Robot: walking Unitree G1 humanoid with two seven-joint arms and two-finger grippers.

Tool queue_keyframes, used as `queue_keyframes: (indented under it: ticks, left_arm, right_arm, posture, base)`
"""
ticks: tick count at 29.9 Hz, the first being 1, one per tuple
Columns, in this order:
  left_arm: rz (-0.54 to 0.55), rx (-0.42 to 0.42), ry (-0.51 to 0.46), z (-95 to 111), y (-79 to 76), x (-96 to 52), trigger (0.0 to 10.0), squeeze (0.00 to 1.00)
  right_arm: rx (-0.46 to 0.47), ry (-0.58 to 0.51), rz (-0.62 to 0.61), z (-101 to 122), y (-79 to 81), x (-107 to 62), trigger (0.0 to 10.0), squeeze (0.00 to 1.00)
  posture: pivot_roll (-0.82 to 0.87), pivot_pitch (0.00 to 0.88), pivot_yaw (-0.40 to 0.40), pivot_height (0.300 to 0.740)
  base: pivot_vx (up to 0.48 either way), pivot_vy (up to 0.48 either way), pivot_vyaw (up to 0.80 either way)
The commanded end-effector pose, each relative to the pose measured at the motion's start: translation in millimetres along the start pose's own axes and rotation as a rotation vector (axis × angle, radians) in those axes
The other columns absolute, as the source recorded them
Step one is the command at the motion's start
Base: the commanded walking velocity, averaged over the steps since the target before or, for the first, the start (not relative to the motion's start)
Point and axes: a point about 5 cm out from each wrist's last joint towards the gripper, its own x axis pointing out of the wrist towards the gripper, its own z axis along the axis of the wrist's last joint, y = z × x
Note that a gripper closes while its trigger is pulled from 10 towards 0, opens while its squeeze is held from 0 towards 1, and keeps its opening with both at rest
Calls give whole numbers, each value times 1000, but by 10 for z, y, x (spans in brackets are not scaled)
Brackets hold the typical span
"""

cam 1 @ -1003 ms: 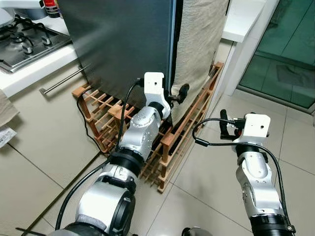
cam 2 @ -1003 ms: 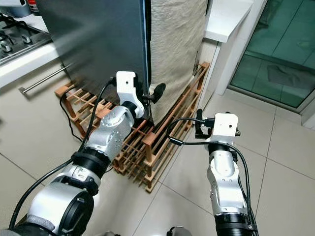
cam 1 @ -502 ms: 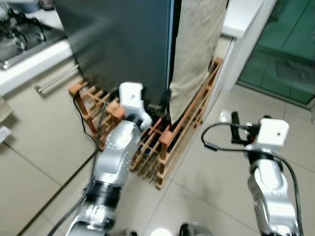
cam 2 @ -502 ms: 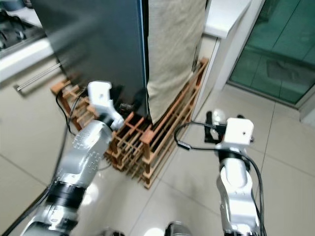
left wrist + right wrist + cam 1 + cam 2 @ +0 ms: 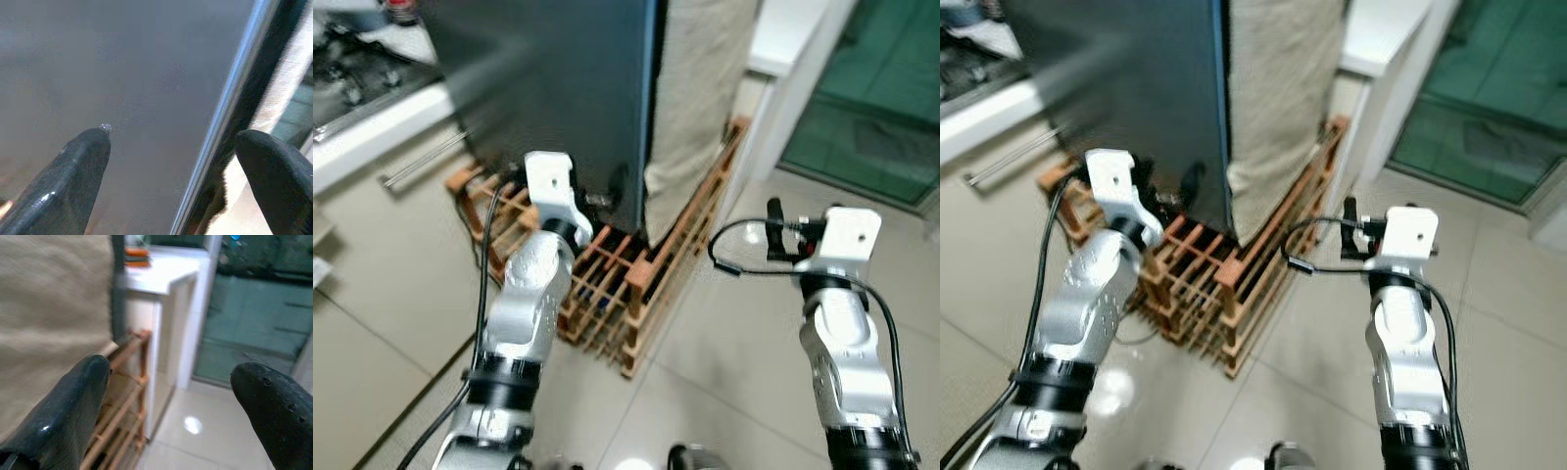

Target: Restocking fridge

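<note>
Left eye view shows the fridge (image 5: 558,88), a dark slab with its door edge (image 5: 220,122) running down the middle, standing on a wooden rack (image 5: 607,284) on the tiled floor (image 5: 391,323). A beige cloth (image 5: 690,88) hangs to the right of that edge, and a hob (image 5: 342,73) sits on the table (image 5: 372,127) far left. The left gripper (image 5: 171,156) is up against the lower part of the door, fingers spread, one over the flat face and the other past the metal edge strip. The right gripper (image 5: 168,406) hangs over the floor to the right, fingers also spread, holding nothing, pointed at the rack end and a white table (image 5: 156,274).

The risk I see: the spread fingers straddle the edge without gripping it, so a pull could slip off the smooth strip, or the far finger could snag the cloth and drag it.

Compared with a second ago, the left gripper has shifted left. The camera has moved too, and the picture is blurrier.
</note>
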Motion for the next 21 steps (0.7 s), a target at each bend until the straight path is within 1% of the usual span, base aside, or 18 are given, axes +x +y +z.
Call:
queue_keyframes:
  ticks: [1,5,6,7,9,11,17,19,21]
  left_arm:
    - [72,12,29,-58,110,-13,10000,0]
    - [162,48,14,-50,267,-58,10000,0]
    - [162,48,14,-50,267,-58,10000,0]
    - [188,58,10,-50,326,-87,10000,0]
    - [204,58,1,-37,345,-109,10000,0]
    - [204,58,-8,-24,331,-113,10000,0]
    - [179,63,-45,64,273,-118,10000,0]
    - [145,68,-48,111,237,-134,10000,0]
    - [81,58,-27,110,167,-176,10000,0]
  right_arm:
    - [11,-7,-4,3,3,17,10000,0]
    - [10,-3,17,-27,48,22,10000,0]
    - [10,-3,17,-27,48,22,10000,0]
    - [11,2,22,-46,58,28,10000,0]
    - [1,0,31,-55,64,35,10000,0]
    - [1,-4,33,-57,66,41,10000,0]
    - [-1,-14,54,-43,110,81,10000,0]
    - [-1,-18,60,-38,128,97,10000,0]
    - [5,-10,67,-56,141,109,10000,0]
  posture:
    - [-85,37,18,740]
    - [-78,41,9,740]
    - [-78,41,9,740]
    - [-75,41,7,740]
    - [-75,41,7,740]
    - [-66,40,-1,740]
    - [-56,37,-3,740]
    - [-50,36,-1,740]
    - [-50,36,-1,740]
  base:
    - [0,0,-669]
    - [0,0,-678]
    - [0,0,-688]
    - [0,0,-688]
    - [0,0,-688]
    - [0,0,-681]
    - [0,0,0]
    - [0,0,0]
    - [0,0,0]
